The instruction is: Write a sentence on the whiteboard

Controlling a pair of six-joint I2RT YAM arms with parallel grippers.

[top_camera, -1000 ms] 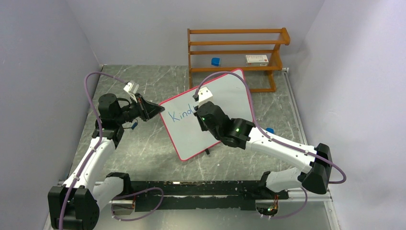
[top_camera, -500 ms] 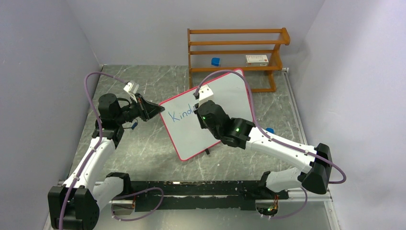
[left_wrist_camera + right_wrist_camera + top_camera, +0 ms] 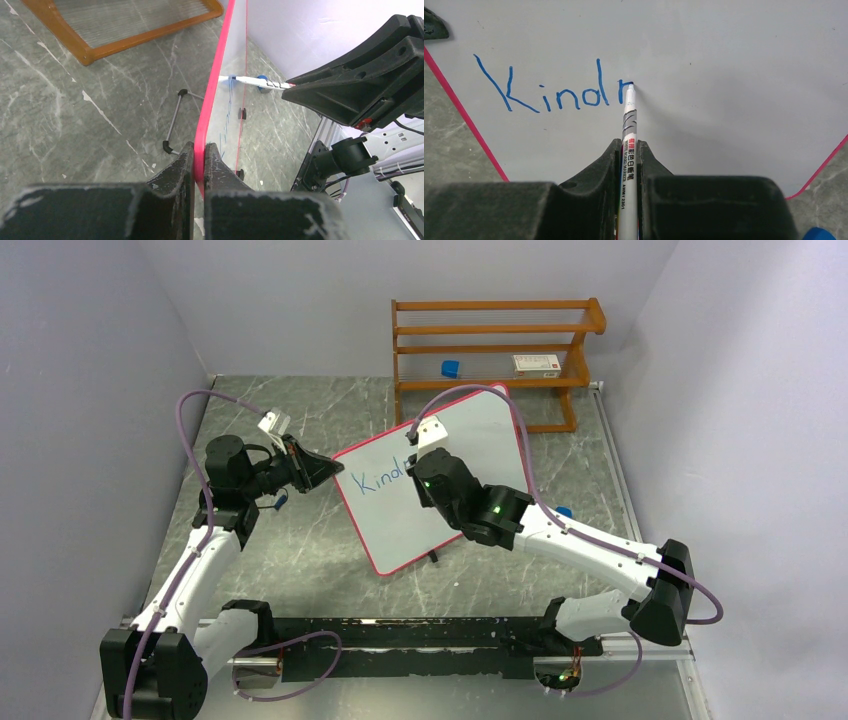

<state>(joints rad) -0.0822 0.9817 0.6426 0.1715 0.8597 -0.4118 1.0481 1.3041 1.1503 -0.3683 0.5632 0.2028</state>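
While the whiteboard (image 3: 482,435) stands propped at a tilt mid-counter, just in front of the wooden rack (image 3: 495,340), the left jaws are clamped together on its red-pink rim (image 3: 214,95) at the board's left corner. The left wrist view shows a finger on each face of the edge, with the rim pinched between them. A wire stand leg (image 3: 172,122) with black feet sits behind the board on the grey marbled counter (image 3: 300,540).

The right jaws are closed on a white marker (image 3: 628,132), with the barrel running out between the fingers. The blue tip touches the board face (image 3: 724,55). The contact point is at the right end of the sentence (image 3: 554,92), which so far is one line of blue lettering near the upper left of the board. It reads "Kind" plus a partly formed next letter, and the tip sits at the top of that last stroke. In the top view the right wrist covers the end of the lettering (image 3: 380,480).

A small blue cap-like piece (image 3: 563,511) lies on the counter to the right of the board, beside the right forearm. On the rack's lower shelf are a small blue object (image 3: 451,368) and a white box (image 3: 537,364), well apart from each other.
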